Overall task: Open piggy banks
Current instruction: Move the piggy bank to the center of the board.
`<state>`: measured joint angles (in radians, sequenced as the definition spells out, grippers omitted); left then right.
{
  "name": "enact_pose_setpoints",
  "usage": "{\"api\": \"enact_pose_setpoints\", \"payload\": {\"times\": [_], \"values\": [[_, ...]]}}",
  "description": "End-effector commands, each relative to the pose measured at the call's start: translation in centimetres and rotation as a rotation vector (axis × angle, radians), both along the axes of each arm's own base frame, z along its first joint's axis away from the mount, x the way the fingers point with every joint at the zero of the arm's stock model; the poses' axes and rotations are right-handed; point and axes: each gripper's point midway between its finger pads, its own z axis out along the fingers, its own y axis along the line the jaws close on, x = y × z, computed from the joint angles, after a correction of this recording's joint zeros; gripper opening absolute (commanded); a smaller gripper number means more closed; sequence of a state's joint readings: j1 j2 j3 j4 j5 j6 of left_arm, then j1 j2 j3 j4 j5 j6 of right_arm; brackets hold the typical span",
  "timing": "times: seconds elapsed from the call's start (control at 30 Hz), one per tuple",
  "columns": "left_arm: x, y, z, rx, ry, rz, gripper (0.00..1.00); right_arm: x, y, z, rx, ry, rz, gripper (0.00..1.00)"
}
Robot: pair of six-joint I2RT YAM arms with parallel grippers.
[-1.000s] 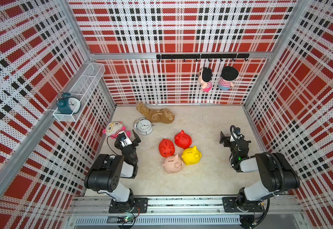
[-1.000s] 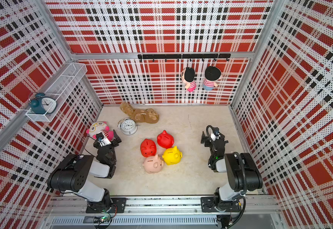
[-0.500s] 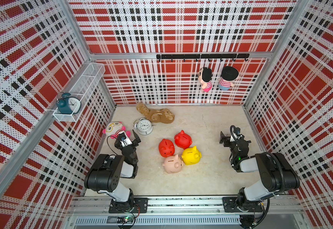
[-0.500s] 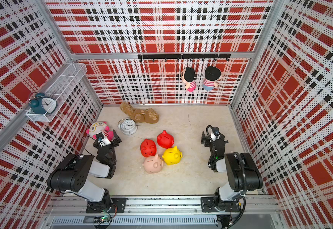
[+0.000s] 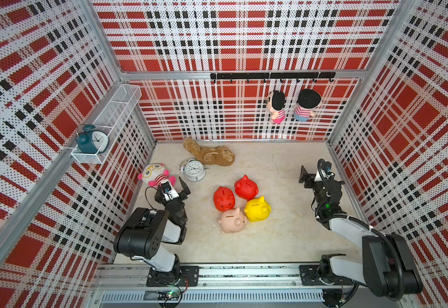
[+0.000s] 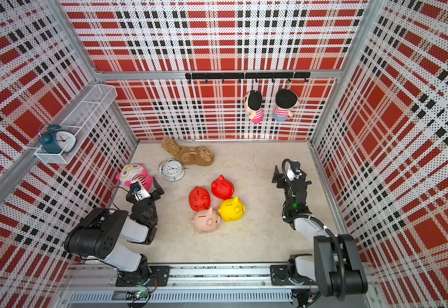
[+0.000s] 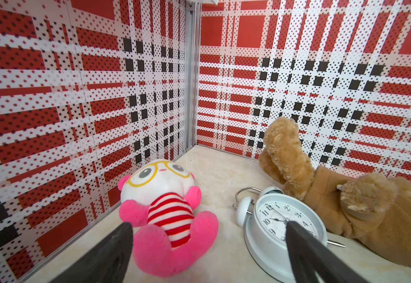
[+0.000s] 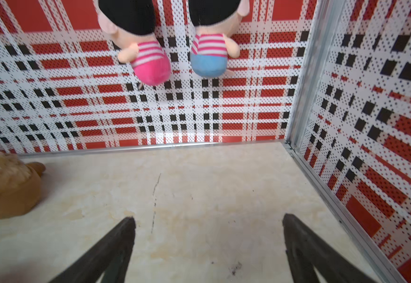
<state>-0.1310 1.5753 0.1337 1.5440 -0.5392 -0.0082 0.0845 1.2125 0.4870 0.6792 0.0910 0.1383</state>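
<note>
Left gripper (image 7: pixel 207 225): jaws wide apart, nothing between them. It hangs low at the left side of the floor (image 8: pixel 199 176), aimed toward the far left corner. Just ahead of it a pink doll (image 7: pixel 170 213) with yellow glasses lies on its back. Beside the doll a white alarm clock (image 7: pixel 268 220) lies face up. In my wrist view one finger (image 7: pixel 305 250) crosses in front of the clock's dial; I cannot tell whether it touches. A brown teddy bear (image 7: pixel 346 203) lies just behind the clock.

Right gripper (image 8: pixel 208 218): jaws apart as well, empty, over bare floor near the right wall, pointed at the back wall. Two small dolls (image 8: pixel 150 61) hang on that wall.

Piggy banks (image 5: pixel 240 204): all four sit bunched in the middle of the floor, between my two arms and well apart from both grippers.
- Left red pig (image 5: pixel 224 198) and right red pig (image 5: pixel 246 187) form the far pair, side by side.
- Pink pig (image 5: pixel 233 220) and yellow pig (image 5: pixel 257 209) form the near pair, pink toward my left and pressed against yellow.
- Coin slots face up on pink and yellow.
- Undersides hidden.

A blue alarm clock (image 5: pixel 92 140) stands in the wire shelf (image 5: pixel 116 112) on the left wall.
</note>
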Motion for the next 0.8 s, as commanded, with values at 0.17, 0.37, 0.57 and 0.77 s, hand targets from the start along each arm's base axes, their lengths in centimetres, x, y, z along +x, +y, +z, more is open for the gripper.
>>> {"api": "enact_pose_setpoints", "payload": {"times": [0.17,0.37,0.57,0.77], "values": [[0.4,-1.4,3.2,0.061,0.015,0.011,0.98,-1.1,8.6,-0.6,0.010,0.274,0.205,0.91],[1.0,-5.4,4.7,-0.100,0.050,-0.031,0.98,-4.4,16.5,-3.3,0.044,0.500,0.431,0.73],[1.2,-12.9,3.6,-0.324,0.153,-0.344,0.98,-11.1,21.1,-9.4,0.016,0.809,0.537,0.66],[-0.3,-19.1,2.9,-0.392,0.254,-0.575,0.98,-16.7,21.7,-12.7,0.061,1.037,0.504,0.67]]}}
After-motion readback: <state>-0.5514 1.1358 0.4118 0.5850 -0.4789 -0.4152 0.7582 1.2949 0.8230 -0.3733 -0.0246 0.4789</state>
